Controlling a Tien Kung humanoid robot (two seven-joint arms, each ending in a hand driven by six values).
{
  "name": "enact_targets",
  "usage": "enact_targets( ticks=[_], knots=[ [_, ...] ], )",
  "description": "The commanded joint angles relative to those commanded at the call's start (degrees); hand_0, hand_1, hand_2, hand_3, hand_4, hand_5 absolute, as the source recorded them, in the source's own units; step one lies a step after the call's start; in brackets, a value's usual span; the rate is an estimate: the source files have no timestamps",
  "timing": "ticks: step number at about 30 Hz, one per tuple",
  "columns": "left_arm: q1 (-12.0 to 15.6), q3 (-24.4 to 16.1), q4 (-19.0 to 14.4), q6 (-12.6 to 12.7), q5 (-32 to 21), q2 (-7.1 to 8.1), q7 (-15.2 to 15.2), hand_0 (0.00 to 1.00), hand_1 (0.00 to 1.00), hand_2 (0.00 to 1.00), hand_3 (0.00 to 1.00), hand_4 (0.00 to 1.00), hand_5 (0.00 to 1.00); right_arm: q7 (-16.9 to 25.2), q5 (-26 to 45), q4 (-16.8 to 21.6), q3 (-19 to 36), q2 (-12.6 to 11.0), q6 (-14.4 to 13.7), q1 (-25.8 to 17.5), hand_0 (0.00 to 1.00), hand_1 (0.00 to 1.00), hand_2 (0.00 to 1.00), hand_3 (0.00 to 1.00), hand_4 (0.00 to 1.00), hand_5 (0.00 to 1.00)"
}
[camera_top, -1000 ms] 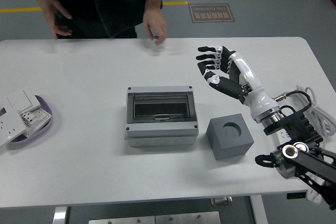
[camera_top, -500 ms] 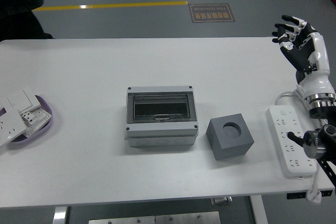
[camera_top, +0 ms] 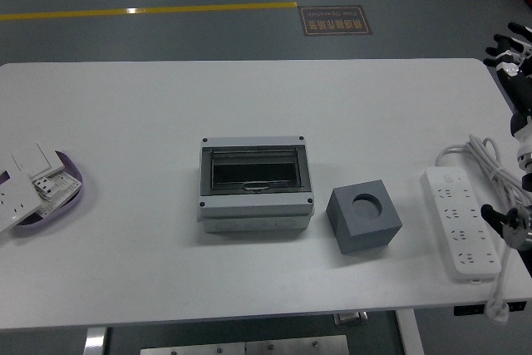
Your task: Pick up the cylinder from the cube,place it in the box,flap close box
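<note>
The grey box (camera_top: 255, 182) stands at the table's middle, its dark windowed flap lying flat on top. Just right of it sits the dark grey cube (camera_top: 363, 215), tilted a little, and the round hole in its top is empty. No cylinder shows anywhere in the head view. My right hand (camera_top: 514, 49) is at the picture's far right edge, well away from the cube, partly cut off, with its fingers spread and holding nothing. The left arm is out of view.
A white power strip (camera_top: 461, 232) with its coiled cable (camera_top: 490, 164) lies near the table's right edge. At the far left a purple tray (camera_top: 68, 193) holds white wall switches (camera_top: 25, 176). No person is in view.
My right arm has drawn back from beside the cube to the far right edge. The person at the far side has left the picture. The power strip now shows in full.
</note>
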Motion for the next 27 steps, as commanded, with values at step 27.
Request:
enact_targets(
  ticks=[27],
  knots=[
    [-0.24,2.65,0.52,-0.03,-1.93,0.38,-0.09,0.596,0.622,0.616,0.635,0.695,0.219,0.31,-0.13,-0.70,4.34,0.58,0.05,-3.12,0.552,0.571,0.615,0.665,0.621,0.225]
  ],
)
